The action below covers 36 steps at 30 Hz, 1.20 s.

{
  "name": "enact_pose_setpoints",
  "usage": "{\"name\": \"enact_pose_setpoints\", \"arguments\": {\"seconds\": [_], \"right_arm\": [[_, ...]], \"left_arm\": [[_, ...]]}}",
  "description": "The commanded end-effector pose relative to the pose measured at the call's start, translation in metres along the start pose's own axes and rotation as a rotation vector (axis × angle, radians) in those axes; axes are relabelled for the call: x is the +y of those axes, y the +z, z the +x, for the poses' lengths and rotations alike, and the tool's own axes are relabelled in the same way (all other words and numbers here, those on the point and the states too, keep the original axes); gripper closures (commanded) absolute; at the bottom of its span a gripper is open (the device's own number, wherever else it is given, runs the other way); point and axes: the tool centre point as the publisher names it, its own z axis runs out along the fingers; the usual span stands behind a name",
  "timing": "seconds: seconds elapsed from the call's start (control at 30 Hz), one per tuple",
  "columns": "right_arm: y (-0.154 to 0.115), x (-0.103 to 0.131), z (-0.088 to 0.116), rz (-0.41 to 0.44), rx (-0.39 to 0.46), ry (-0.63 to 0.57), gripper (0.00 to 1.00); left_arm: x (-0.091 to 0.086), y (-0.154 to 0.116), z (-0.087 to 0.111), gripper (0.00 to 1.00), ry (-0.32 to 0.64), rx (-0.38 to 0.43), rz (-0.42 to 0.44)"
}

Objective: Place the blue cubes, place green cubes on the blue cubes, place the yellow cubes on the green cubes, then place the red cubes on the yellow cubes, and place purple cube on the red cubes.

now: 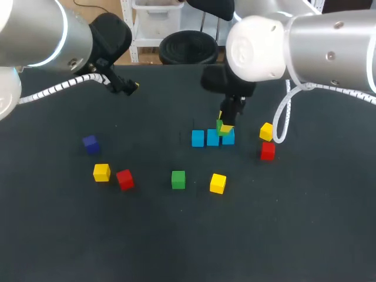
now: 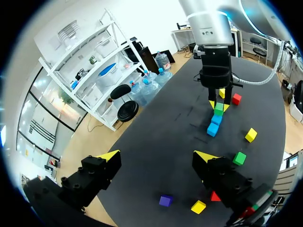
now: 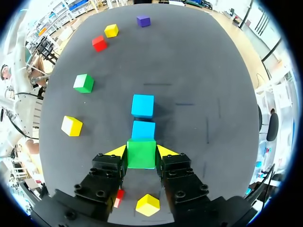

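Dark tabletop (image 1: 176, 235) carries all the parts. Three blue cubes (image 1: 212, 137) sit in a close row near the centre. The right gripper (image 3: 141, 150) is clamped on a green cube (image 3: 141, 158), one finger against each side, and holds it directly over the end blue cube nearest the right arm. The left gripper (image 2: 158, 158) hangs well apart at the far left with its fingers spread and nothing between them.

Loose parts: a second green cube (image 1: 178, 180), three yellow cubes (image 1: 218, 183), two red cubes (image 1: 268, 151) and a purple cube (image 1: 90, 143).

Risks:
- If the green cube is released while off-centre or tilted, it may slide off the blue cube.
- The fingers are above the blue cube. A sideways drift while lowering could push the row out of line.

Limits of view:
- The blue cube beneath the green one is almost fully covered in the right wrist view.
- Contact between the two cannot be confirmed.
- One red cube is partly hidden behind the right fingers.
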Motion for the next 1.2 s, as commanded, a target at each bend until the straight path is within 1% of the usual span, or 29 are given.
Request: {"name": "enact_pose_setpoints", "arguments": {"seconds": [0.03, 1.2], "right_arm": [[0.002, -0.0011, 0.001, -0.001, 0.003, 0.002, 1.0], [0.0068, -0.0016, -0.0008, -0.014, 0.003, 0.004, 1.0]], "left_arm": [[-0.0005, 0.0, -0.0003, 0.0, -0.001, 0.002, -0.003], [-0.0005, 0.0, -0.0003, 0.0, -0.001, 0.002, -0.003]]}}
